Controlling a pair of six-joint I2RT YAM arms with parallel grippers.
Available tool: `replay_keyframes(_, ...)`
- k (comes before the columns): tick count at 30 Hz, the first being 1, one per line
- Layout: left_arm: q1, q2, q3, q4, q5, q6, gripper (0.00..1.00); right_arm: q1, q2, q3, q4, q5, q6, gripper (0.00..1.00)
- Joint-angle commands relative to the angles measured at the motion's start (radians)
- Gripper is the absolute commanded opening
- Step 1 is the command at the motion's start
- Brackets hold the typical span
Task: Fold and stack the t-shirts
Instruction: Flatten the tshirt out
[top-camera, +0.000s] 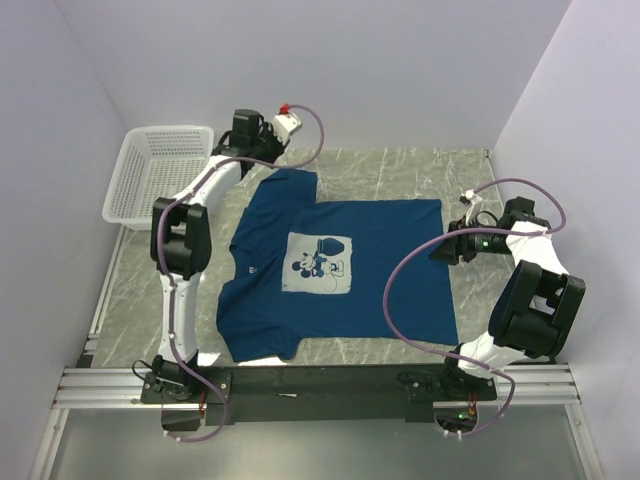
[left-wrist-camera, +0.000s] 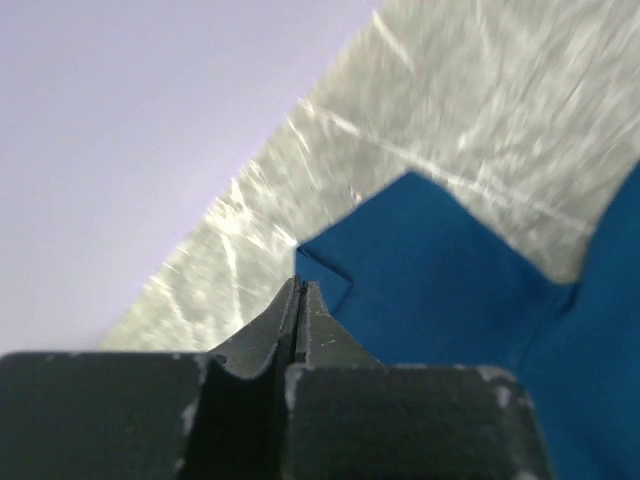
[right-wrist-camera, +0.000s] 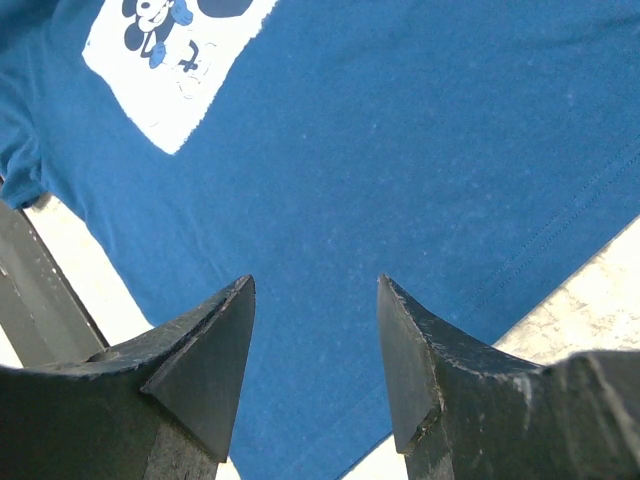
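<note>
A dark navy t-shirt (top-camera: 370, 260) lies spread flat on the marbled table (top-camera: 400, 170), its pale square cartoon print (top-camera: 320, 265) facing up. My left gripper (top-camera: 278, 160) sits at the far sleeve (top-camera: 292, 182). In the left wrist view its jaws (left-wrist-camera: 300, 286) are pressed together, empty above the corner of that sleeve (left-wrist-camera: 325, 272). My right gripper (top-camera: 440, 248) hovers over the shirt's right-hand hem. Seen from its wrist, it (right-wrist-camera: 315, 285) is open above blue cloth (right-wrist-camera: 420, 140), with nothing between the fingers and the print (right-wrist-camera: 170, 60) at upper left.
A white lattice basket (top-camera: 160, 170) stands at the far left beside the left arm. Pale walls close in the table at the back and on both sides. The arms' mounting rail (top-camera: 320, 385) runs along the near edge.
</note>
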Motion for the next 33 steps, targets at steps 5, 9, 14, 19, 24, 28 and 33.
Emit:
replay_keyframes(5, 0.008, -0.034, -0.026, -0.051, 0.030, -0.052, 0.46, -0.016, -0.022, 0.047, -0.041, -0.054, -0.039, 0.59)
replay_keyframes(9, 0.008, 0.099, 0.103, -0.103, 0.012, -0.086, 0.63, -0.016, -0.022, 0.045, -0.039, -0.051, -0.038, 0.59)
replay_keyframes(14, -0.004, 0.170, 0.140, -0.070, -0.056, -0.004, 0.63, -0.017, -0.007, 0.050, -0.041, -0.054, -0.039, 0.59)
replay_keyframes(19, -0.018, 0.201, 0.109, -0.021, -0.111, 0.106, 0.61, -0.017, 0.012, 0.057, -0.042, -0.051, -0.038, 0.59)
replay_keyframes(24, -0.018, 0.231, 0.119, 0.016, -0.160, 0.120, 0.61, -0.017, 0.018, 0.056, -0.041, -0.048, -0.036, 0.59)
replay_keyframes(28, -0.016, 0.248, 0.111, 0.044, -0.198, 0.126, 0.61, -0.017, 0.016, 0.059, -0.044, -0.051, -0.036, 0.59)
replay_keyframes(33, -0.013, 0.282, 0.116, 0.053, -0.205, 0.123, 0.61, -0.019, 0.015, 0.062, -0.051, -0.054, -0.038, 0.59)
